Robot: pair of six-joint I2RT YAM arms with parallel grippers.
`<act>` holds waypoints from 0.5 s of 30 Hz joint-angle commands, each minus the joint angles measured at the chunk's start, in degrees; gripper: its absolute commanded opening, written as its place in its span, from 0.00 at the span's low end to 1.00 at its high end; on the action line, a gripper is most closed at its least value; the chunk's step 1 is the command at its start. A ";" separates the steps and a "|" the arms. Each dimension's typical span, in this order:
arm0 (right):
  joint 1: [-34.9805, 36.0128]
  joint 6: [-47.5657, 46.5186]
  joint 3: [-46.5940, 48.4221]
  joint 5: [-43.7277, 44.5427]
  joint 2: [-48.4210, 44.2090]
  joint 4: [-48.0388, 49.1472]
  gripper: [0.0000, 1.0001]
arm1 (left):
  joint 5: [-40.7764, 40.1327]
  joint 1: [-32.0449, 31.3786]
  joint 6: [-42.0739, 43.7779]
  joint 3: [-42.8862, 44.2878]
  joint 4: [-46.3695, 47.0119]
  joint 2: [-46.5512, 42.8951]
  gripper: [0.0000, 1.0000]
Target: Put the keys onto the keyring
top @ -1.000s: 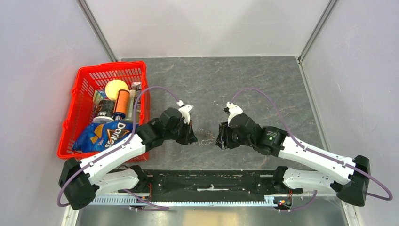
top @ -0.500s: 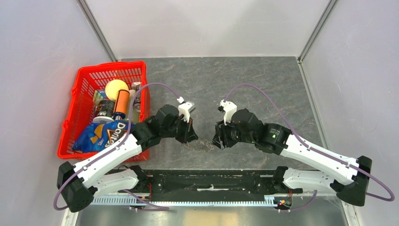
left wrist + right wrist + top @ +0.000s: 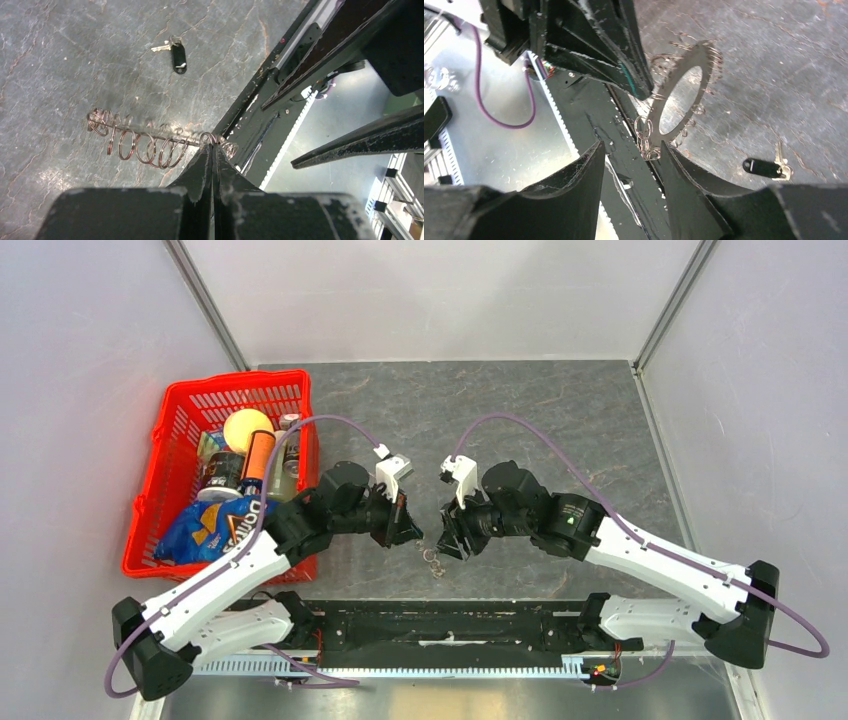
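Left end effector clenched on the keyring; right end effector released
The ring is gripped at its rim; the right jaws are spread just beside its lower edge; the key, black-tagged, is seen lying on the counter, apart from the ring.

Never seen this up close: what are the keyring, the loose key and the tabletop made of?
The keyring looks like steel: a flat matte-grey ring hung with shiny wire loops. The key has a glossy black tag, probably plastic, and a pale metal blade. The table is grey and veined, stone or printed laminate; unclear.
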 commanded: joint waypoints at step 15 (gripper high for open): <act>0.19 -10.34 4.59 -13.09 -6.15 3.04 0.52 | 11.82 -0.21 2.55 6.07 1.51 -3.48 0.02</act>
